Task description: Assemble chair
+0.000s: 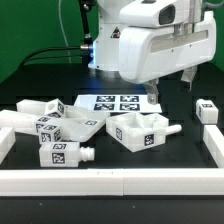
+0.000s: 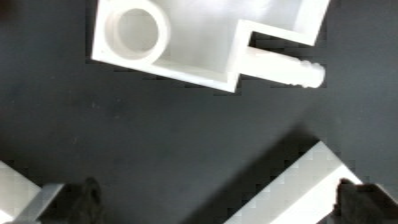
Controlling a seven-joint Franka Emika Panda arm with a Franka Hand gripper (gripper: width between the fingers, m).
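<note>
Two-finger gripper wide open, empty (dark fingers well apart), hanging clear of white boxy plastic chair piece with threaded peg.

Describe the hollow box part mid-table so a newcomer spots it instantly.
Find the marker board, the flat sheet with four tags mid-table. Just in front of it, nearer the camera, sits the white box part. Unlike the blocks to the exterior view's left, it is open on top, with a short peg sticking out toward the exterior view's right.
</note>
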